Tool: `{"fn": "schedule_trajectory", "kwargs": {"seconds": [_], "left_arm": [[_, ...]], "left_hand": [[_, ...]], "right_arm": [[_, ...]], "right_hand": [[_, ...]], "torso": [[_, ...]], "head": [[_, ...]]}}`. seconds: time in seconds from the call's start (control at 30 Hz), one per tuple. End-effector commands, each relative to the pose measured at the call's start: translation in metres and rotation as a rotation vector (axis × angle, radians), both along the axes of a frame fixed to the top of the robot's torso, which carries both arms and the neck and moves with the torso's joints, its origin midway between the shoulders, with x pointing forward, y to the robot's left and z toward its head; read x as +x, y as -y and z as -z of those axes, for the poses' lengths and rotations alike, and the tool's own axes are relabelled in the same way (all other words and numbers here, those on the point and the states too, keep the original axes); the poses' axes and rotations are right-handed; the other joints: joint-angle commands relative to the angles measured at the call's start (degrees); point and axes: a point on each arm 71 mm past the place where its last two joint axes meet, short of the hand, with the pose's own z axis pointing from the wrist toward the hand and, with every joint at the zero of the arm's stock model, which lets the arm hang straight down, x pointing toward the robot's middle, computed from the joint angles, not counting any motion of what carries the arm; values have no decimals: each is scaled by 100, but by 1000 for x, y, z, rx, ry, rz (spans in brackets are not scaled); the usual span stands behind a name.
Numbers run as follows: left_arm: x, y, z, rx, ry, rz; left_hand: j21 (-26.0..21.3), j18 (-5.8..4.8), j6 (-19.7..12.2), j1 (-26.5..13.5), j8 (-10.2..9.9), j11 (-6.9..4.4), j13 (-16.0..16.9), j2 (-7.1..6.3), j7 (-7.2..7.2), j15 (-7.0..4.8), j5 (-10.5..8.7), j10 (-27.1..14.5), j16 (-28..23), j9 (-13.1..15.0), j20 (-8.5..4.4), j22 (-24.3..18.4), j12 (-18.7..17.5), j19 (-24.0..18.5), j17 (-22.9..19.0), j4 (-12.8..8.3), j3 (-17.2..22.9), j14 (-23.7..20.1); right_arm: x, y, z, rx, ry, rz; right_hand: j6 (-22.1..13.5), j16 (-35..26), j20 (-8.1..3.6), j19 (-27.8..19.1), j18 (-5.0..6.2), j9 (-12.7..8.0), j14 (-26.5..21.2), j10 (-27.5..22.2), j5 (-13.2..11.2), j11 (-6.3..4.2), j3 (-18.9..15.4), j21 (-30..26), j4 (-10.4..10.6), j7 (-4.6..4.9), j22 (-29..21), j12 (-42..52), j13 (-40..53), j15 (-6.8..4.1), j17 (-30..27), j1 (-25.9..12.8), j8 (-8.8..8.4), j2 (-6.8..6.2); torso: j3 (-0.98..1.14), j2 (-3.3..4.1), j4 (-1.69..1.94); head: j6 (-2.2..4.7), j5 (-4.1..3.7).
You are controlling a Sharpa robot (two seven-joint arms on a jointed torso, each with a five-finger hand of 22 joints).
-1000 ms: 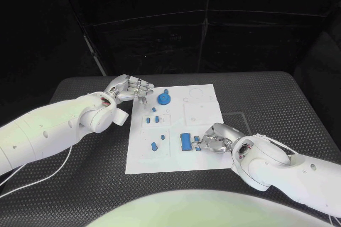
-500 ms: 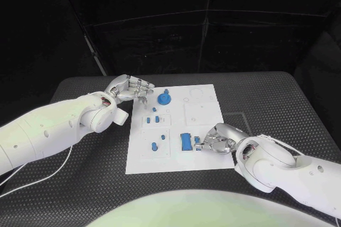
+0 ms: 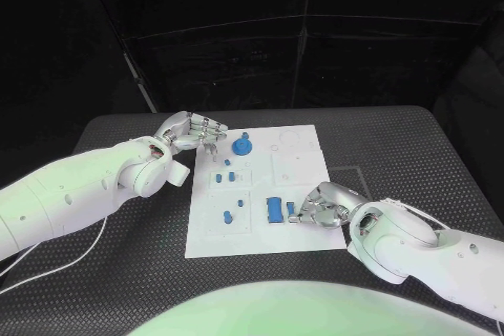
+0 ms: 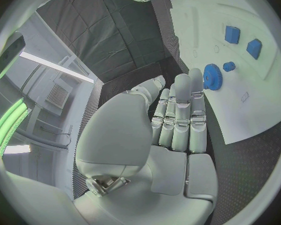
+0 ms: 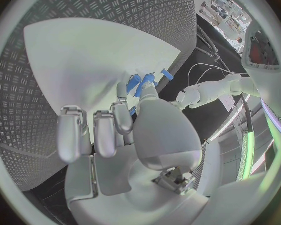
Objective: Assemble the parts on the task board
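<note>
Fingers of the right hand (image 3: 328,203) curl down onto the near right part of the board (image 3: 304,237), with the thumb and a fingertip (image 5: 145,88) closing around a small blue part (image 3: 290,208). It looks pinched, though from the head view I cannot tell for certain that it is off the board. Just beside it, on the side away from the hand, stands a longer blue block (image 3: 274,208).

The step in hand appears to be seating or lifting that small part next to the block. To do it well, the hand should keep the pinch low on the part, hold it square to the board, and avoid nudging the block with the other fingers, which are curled clear of it.

The block's long axis runs from the near edge of the board towards the far edge, roughly parallel to the board's long sides. The small part looks to lie the same way; which end leads I cannot tell.

The left hand (image 3: 191,130) rests at the far left corner of the board, fingers (image 4: 181,110) straight and close together, holding nothing. Its fingertips lie near a blue gear (image 4: 212,76).
</note>
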Motion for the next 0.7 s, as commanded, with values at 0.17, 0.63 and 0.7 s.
{"fn": "schedule_trajectory", "kwargs": {"seconds": [0.17, 0.63, 0.7], "left_arm": [[0, 1, -2, -11, 8, 8], [-1, 0, -2, -11, 8, 7], [-1, 0, -2, -11, 8, 7]], "left_hand": [[-38, 26, 14, 6, 28, -14, -2, 47, 29, -11, -28, -45, -36, 1, 15, -5, 24, -5, -5, 8, -17, -30], [-38, 26, 14, 7, 28, -14, -2, 49, 29, -11, -27, -46, -36, 1, 15, -6, 24, -4, -5, 8, -16, -30], [-41, 26, 13, 11, 29, -15, -2, 55, 29, -11, -26, -49, -36, 1, 15, -7, 27, -3, -6, 7, -13, -31]], "right_arm": [[4, -1, 3, -22, 3, -2], [5, -7, 1, 24, 37, -2], [4, -7, -1, 50, 41, -2]], "right_hand": [[16, -7, 7, -20, -22, 17, 380, 11, -22, 7, 25, -24, -91, 4, 660, 8, -4, 13, 348, 238, 30, 61], [36, -4, 3, -15, -24, 46, 382, 36, -338, 8, -88, -22, -24, 6, 668, 34, 24, 12, 354, 233, 54, 95], [29, -12, 5, -20, -22, 50, 379, 33, -399, 11, -139, -27, 21, 9, 662, 26, 18, 15, 343, 183, 53, 76]], "torso": [[-1, 18, 4], [6, 8, -10], [7, 3, -13]], "head": [[0, 26], [0, 34], [0, 37]]}}
